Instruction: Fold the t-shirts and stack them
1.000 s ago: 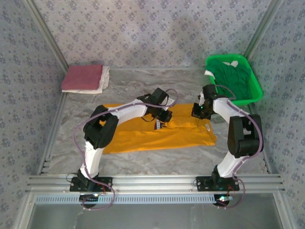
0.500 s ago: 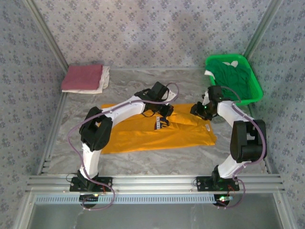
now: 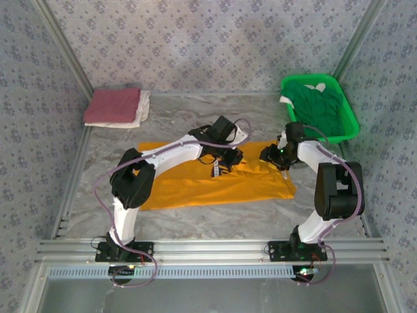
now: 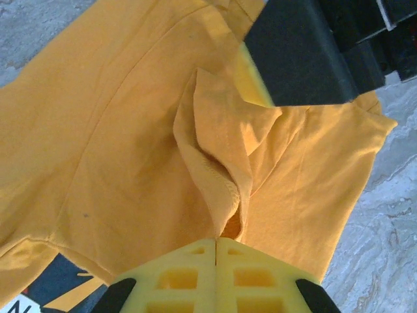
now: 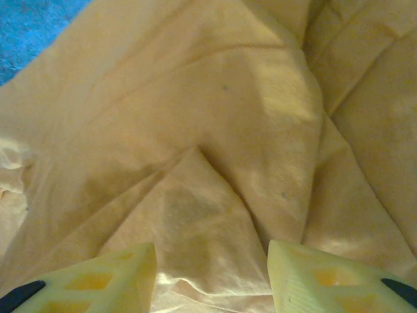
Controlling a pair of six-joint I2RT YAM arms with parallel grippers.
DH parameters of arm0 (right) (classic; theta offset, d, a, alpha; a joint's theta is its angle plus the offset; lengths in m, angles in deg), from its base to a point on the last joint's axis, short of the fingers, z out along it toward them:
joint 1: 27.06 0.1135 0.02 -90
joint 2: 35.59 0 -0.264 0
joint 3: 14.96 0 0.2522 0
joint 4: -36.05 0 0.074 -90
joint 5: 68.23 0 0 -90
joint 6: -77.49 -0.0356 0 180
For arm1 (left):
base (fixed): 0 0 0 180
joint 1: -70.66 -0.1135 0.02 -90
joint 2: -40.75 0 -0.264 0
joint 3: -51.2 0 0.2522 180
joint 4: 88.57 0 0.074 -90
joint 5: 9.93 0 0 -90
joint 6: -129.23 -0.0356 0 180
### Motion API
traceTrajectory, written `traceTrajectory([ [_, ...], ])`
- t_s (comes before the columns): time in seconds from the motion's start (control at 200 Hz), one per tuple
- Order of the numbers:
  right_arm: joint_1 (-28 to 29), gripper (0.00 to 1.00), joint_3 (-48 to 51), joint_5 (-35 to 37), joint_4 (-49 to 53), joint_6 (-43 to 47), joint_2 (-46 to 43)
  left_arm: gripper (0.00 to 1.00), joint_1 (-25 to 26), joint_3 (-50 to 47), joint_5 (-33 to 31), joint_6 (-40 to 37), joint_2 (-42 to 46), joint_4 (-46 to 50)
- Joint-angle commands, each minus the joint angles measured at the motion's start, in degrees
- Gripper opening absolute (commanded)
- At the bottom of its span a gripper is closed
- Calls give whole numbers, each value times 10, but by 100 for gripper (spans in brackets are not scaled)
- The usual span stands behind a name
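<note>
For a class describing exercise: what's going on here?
Two robot arms work on an orange-yellow t-shirt spread on the table. The left gripper is shut on a pinched fold of it; the right gripper is open over the cloth nearby. A folded red shirt lies on a white one far left; a green shirt sits in the basket far right.

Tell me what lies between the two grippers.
In the top view, the orange-yellow t-shirt spans the gap between left gripper and right gripper.
</note>
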Motion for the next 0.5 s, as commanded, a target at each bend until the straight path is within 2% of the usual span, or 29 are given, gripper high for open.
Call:
traceTrajectory([
  [0.0, -4, 48, 7, -1, 8, -2, -1, 0, 1, -15, -11, 27, 13, 14],
  [0.19, -4, 37, 6, -4, 7, 12, 19, 0, 1, -70, 1, 61, 20, -31],
  [0.42, -4, 8, 0, -7, -1, 14, 27, 1, 1, -105, -5, 75, 17, -47],
  [0.495, -4, 5, -4, -5, 2, 14, 19, 5, 2, -115, -14, 76, 27, -55],
])
